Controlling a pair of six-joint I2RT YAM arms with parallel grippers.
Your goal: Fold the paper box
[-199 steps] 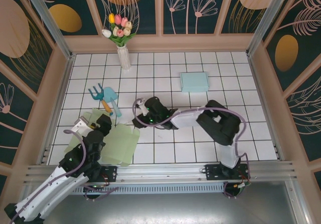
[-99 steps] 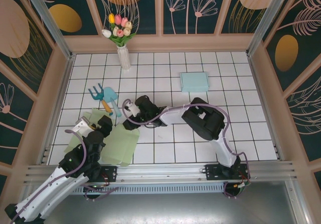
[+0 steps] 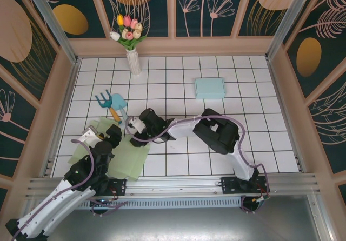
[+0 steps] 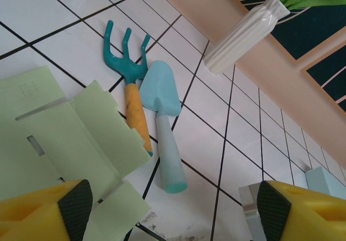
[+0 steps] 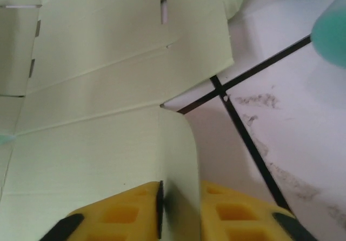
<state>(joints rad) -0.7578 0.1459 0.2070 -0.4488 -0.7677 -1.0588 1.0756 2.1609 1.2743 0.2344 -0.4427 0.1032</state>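
The pale green paper box (image 3: 128,155) lies flat and unfolded on the tiles at the near left. In the right wrist view its slotted panels (image 5: 108,62) spread out, and one flap stands up on edge. My right gripper (image 5: 181,211) is shut on that flap, at the sheet's far right edge (image 3: 136,128). My left gripper (image 3: 108,134) hovers over the sheet's far left part. In the left wrist view it (image 4: 173,214) is open, with the box flaps (image 4: 65,138) under its left finger and bare tile between the fingers.
A toy rake (image 4: 132,98) and a light blue shovel (image 4: 162,122) lie just beyond the sheet (image 3: 112,107). A white vase of tulips (image 3: 132,57) stands at the back wall. A light blue folded box (image 3: 210,88) sits at the far right of centre.
My right arm has stretched further left across the table, and its gripper has reached the box's edge and shut on a flap. The left arm has barely moved.
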